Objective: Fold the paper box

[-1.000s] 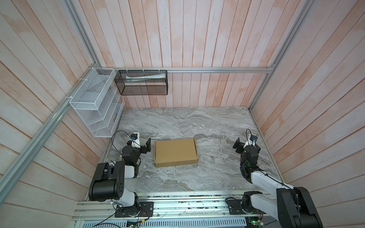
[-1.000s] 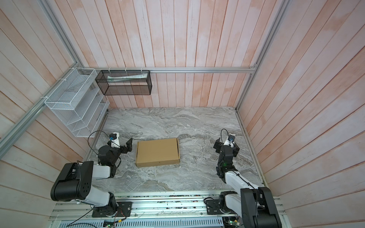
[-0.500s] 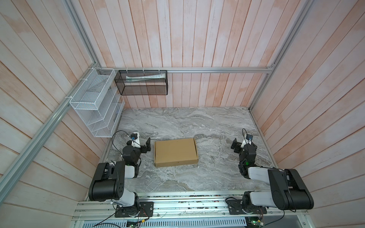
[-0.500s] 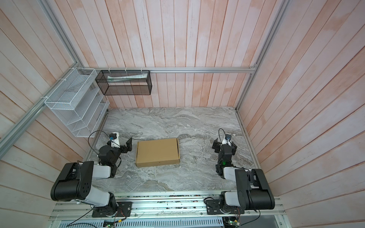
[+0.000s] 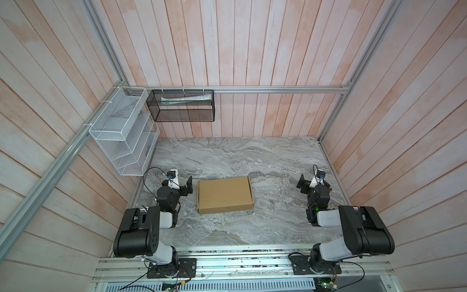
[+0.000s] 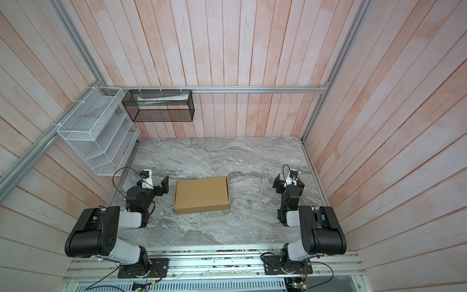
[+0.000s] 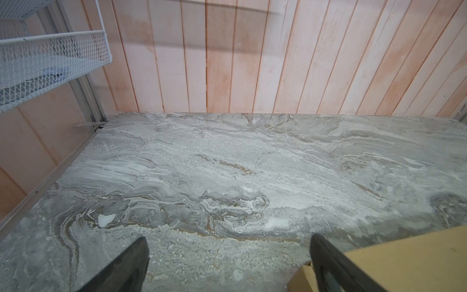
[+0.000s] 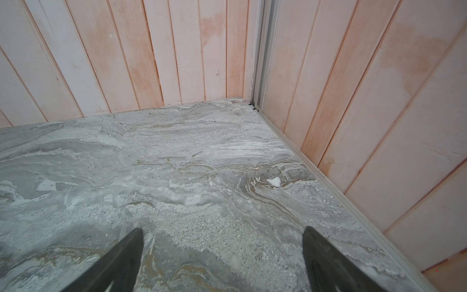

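Marble table (image 5: 252,156) carries the paper box (image 5: 225,194), closed; left claw (image 5: 187,186) and right claw (image 5: 303,185) gape empty, clear of it — an untucked lid could spring open.

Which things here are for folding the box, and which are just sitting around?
For the job:
- shallow tan-brown cardboard paper box, lying on the table
- left gripper, open, beside the box
- right gripper, open, farther off

Just there:
- white wire-mesh rack on the side wall
- black mesh basket on the back wall
- grey marble table
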Controlling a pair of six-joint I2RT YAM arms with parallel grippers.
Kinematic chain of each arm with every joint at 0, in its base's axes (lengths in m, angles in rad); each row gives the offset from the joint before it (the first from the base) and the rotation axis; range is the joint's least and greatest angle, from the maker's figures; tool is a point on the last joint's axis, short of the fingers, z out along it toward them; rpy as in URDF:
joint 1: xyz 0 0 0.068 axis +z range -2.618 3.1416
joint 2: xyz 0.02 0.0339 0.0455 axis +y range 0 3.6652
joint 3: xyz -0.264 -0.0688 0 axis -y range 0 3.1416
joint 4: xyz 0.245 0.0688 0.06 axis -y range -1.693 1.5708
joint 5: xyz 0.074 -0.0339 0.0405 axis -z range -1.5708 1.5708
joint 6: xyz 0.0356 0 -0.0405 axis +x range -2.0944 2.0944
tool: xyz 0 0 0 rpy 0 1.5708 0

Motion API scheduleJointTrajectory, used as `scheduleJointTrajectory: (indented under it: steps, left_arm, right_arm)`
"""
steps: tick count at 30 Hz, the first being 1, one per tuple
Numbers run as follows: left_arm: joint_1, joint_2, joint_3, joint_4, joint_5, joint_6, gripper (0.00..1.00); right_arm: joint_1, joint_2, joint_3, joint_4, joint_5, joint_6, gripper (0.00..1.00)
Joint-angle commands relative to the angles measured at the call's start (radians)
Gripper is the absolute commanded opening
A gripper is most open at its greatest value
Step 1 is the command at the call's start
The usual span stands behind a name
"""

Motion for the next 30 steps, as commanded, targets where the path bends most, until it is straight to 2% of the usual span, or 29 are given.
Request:
scheduleJointTrajectory:
  steps: [1,7,30]
  left_arm:
    - [-0.004,0.006,0.017,-0.001,-0.007,0.006,1.00]
    - [-0.004,0.005,0.017,-0.002,-0.006,0.007,1.00]
    - [-0.016,0.008,0.022,-0.013,-0.025,0.017,1.00]
  right_arm:
    - [-0.006,0.021,-0.018,0.072,-0.039,0.000,0.98]
    - [-0.006,0.028,-0.017,0.074,-0.093,-0.023,0.98]
    - [-0.006,0.027,-0.016,0.067,-0.095,-0.025,0.98]
